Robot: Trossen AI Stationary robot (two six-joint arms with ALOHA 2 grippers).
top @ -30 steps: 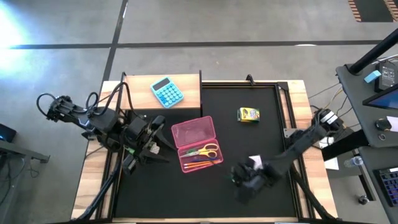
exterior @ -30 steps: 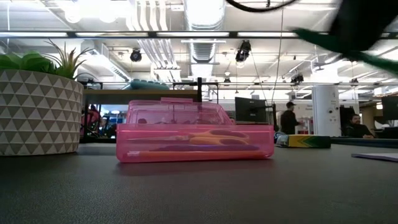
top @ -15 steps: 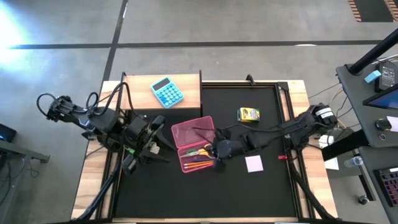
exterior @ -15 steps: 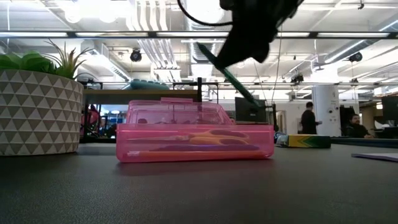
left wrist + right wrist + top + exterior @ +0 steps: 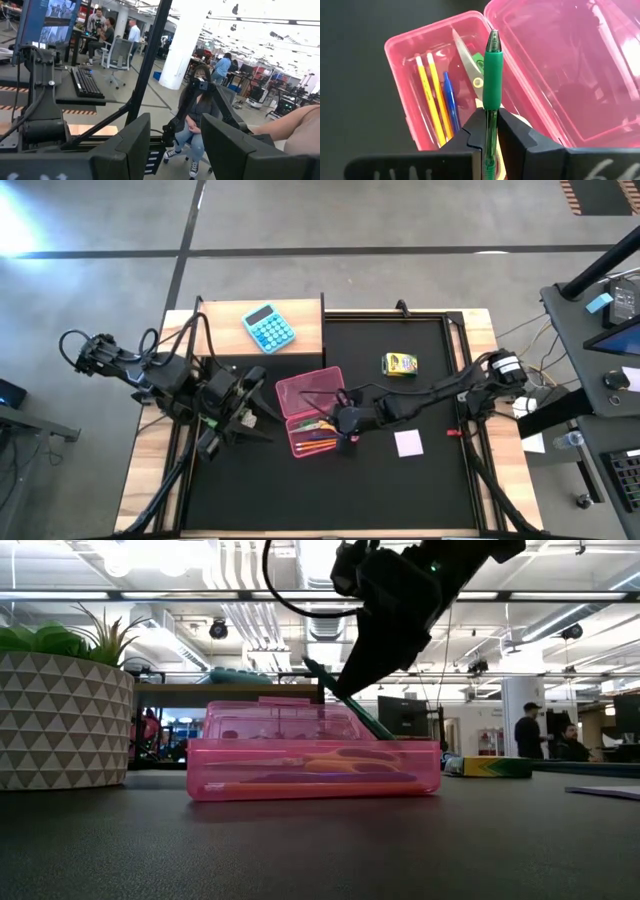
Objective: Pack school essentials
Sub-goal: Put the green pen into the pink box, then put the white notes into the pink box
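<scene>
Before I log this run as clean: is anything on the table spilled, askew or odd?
Nothing stands out. The right gripper holds the green pen over the open pink case, which sits flat with pencils, blue pen and scissors inside. The note pad and crayon box lie undisturbed.

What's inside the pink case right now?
The pink case holds two pencils, a blue pen and scissors, partly covered by the right hand gripping the green pen above it.
</scene>
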